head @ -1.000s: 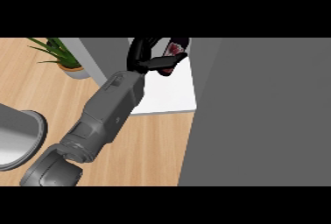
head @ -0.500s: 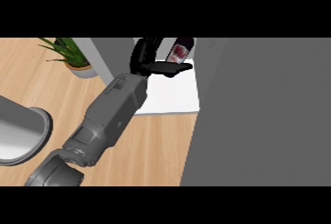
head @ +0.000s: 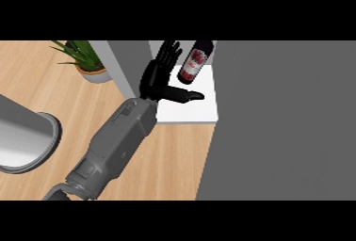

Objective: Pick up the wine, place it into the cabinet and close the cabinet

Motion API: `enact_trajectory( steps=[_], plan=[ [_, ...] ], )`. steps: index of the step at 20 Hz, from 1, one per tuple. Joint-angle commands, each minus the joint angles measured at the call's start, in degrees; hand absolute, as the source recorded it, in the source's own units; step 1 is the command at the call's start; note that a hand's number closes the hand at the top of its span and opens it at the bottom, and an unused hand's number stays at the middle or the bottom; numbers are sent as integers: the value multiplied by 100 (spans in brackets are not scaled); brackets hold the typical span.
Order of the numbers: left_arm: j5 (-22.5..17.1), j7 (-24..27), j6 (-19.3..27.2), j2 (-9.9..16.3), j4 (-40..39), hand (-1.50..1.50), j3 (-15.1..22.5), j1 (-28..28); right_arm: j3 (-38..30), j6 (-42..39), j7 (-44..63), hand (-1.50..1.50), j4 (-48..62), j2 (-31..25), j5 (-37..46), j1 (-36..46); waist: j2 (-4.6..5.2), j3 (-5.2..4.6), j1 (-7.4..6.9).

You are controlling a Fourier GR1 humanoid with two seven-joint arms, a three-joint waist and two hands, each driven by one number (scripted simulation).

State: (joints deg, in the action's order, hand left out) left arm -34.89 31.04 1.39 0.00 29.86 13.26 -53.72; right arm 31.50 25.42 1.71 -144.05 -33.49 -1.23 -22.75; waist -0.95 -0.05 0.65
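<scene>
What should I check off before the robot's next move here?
1. Wine bottle inside the cabinet: ok, it stands upright on the white shelf.
2. Bottle released: ok, the left hand is open beside it, fingers straight, not curled round it.
3. Hand out of the cabinet: not ok, it is over the shelf, thumb stretched out below the bottle.
4. Cabinet closed: not ok, the shelf and the bottle are open to view.
5. Right hand's position: cannot tell, it is not in view.
</scene>
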Motion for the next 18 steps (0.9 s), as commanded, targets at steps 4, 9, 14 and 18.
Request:
enact_trajectory(
  steps=[4,9,14,18],
  plan=[
    [-213,-438,306,0,1487,-150,583,1087,230,110,433,-150,-1269,-161,46,-552,-42,-1,-101],
    [-91,-715,346,291,2628,-150,950,2186,238,190,314,-150,-1215,-160,45,-545,-31,2,-164],
    [-7,-794,569,351,3686,-150,1189,3079,-45,149,191,-150,-1265,-311,-142,-674,23,6,-82],
    [-6,-796,569,489,4342,-150,1337,3736,-281,41,396,-150,-1537,-568,-265,-654,34,3,-47]
  ],
)
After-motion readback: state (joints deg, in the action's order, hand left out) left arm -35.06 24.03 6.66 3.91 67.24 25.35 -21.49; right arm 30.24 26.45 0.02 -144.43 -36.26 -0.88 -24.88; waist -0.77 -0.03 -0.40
